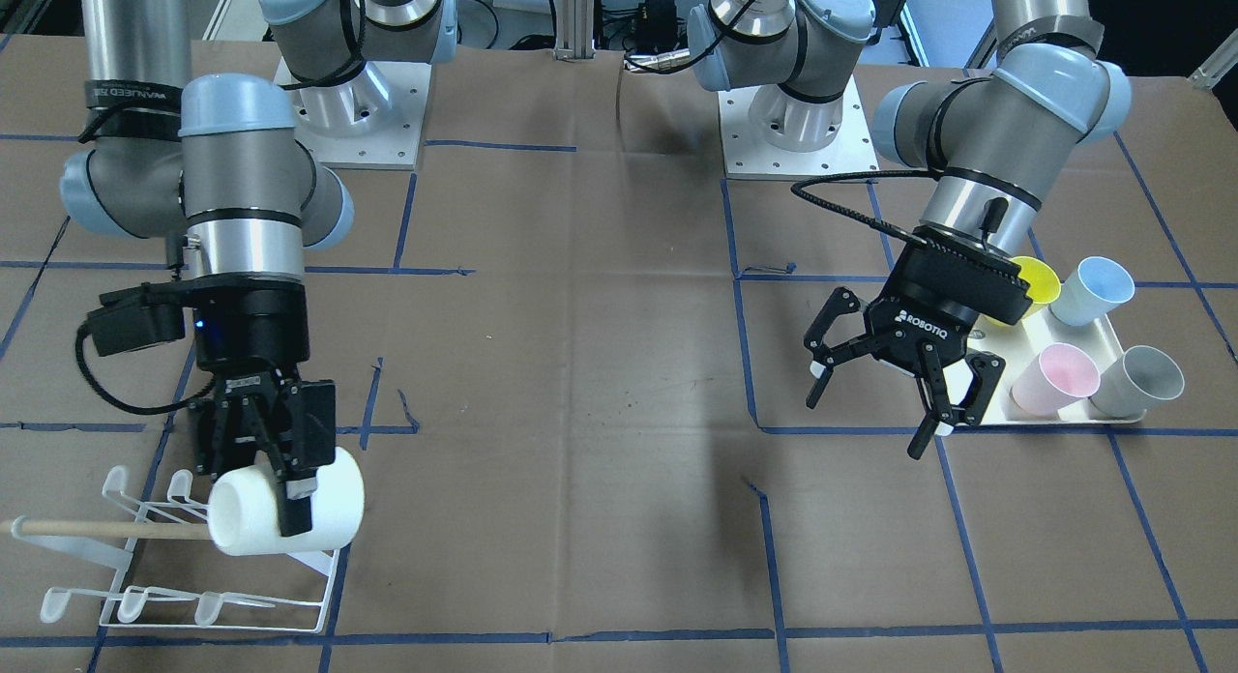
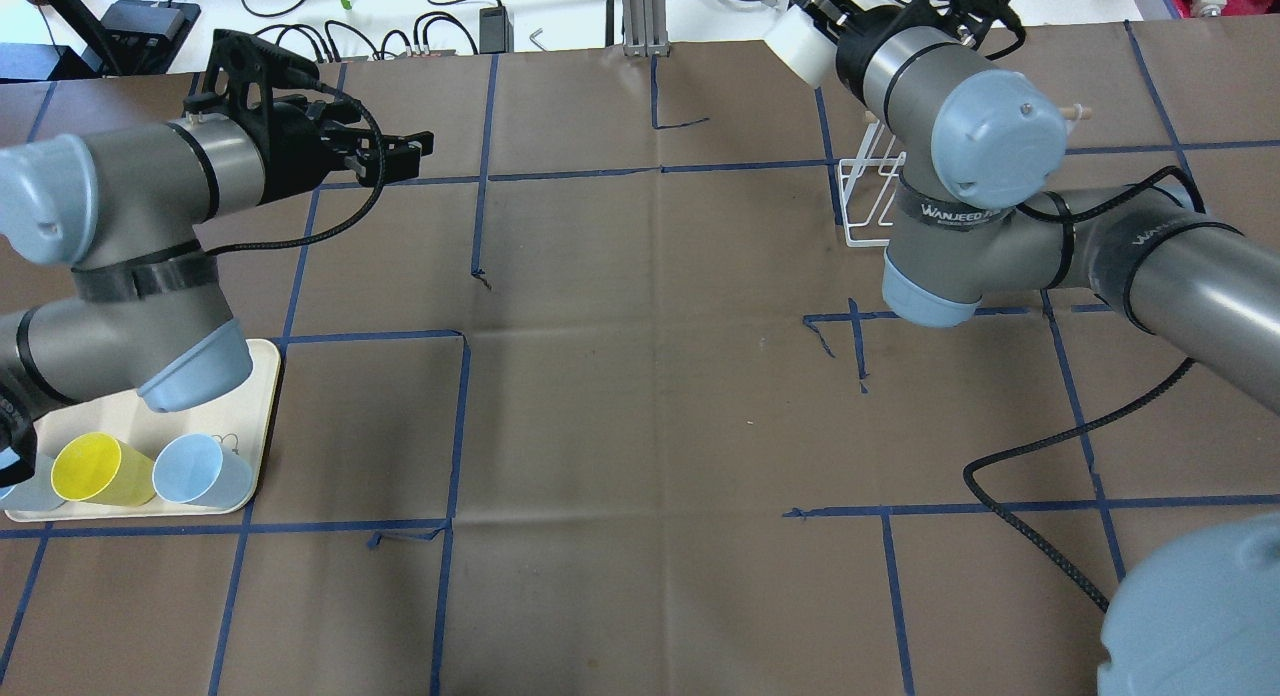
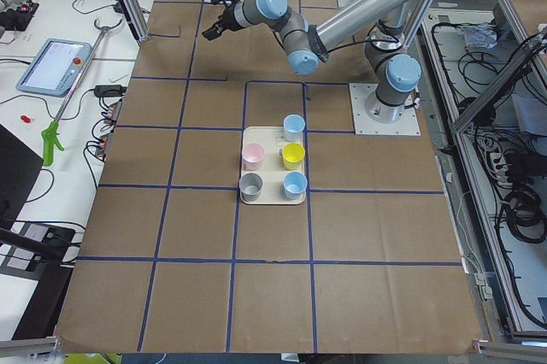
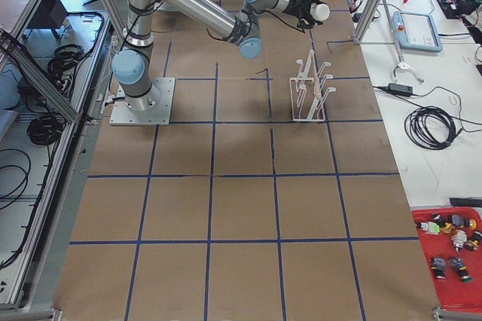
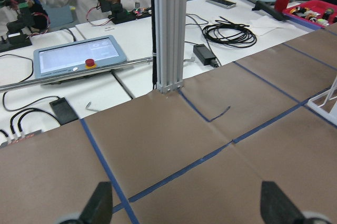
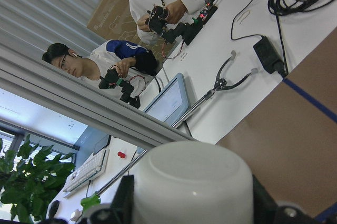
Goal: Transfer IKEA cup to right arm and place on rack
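The right gripper, a black two-finger pincer on the silver-grey arm with pale blue caps, is at the lower left of the front-facing view. Its fingers are clamped on the sides of a white plastic cup. The cup lies on its side in the air, its closed base turned toward that view's left edge. In the right wrist view the rounded base fills the lower centre between the two dark fingers.

Below the cup stands the low white wire rack with upturned rounded prongs. In the front-facing view the cup overlaps the end of the pale wooden dowel that crosses the rack. In the right side view the cup hangs clear of the rack, at the upper centre of the frame.

The left gripper, black and fed by a corrugated hose, hovers at the right of the front-facing view with its fingers spread wide and nothing between them. Just beside it is a cream rectangular tray holding a yellow cup, a pale blue cup, a pink cup and a grey cup. All of it rests on a brown paper-covered table marked with blue tape lines.
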Action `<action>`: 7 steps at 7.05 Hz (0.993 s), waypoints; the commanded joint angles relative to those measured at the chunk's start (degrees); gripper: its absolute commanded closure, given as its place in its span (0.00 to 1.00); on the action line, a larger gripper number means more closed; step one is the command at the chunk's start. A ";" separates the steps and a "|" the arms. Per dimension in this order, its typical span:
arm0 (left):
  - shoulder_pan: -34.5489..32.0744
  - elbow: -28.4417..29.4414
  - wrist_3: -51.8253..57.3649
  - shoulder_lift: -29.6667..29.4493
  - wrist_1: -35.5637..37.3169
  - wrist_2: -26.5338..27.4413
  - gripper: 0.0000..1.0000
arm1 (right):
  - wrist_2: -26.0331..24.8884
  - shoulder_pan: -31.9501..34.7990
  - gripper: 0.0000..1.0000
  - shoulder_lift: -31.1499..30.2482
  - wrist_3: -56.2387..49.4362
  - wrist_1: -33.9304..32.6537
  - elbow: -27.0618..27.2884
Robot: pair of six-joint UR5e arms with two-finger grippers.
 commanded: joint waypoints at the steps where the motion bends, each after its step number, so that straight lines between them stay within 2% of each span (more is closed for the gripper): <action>1: -4.83 14.68 -1.16 -0.14 -25.51 13.73 0.01 | 0.01 -5.33 0.91 1.11 -15.47 -0.90 -0.77; 2: -7.55 20.41 -8.56 -0.66 -36.78 20.33 0.01 | -0.08 -6.13 0.91 3.46 -19.35 -4.31 -2.34; 3: -9.75 22.90 -14.81 -0.06 -45.86 24.75 0.01 | -0.25 -6.14 0.91 6.70 -22.69 -9.30 -4.27; 4: -11.51 23.88 -20.27 1.08 -53.95 27.49 0.01 | -0.34 -6.14 0.91 8.56 -24.38 -11.18 -4.90; 6: -11.80 24.07 -28.99 4.32 -66.72 27.95 0.01 | -1.30 -6.05 0.91 10.24 -27.36 -12.41 -4.64; 7: -11.80 23.20 -29.99 5.82 -67.82 27.95 0.01 | -1.40 -6.05 0.91 11.47 -27.73 -13.47 -4.20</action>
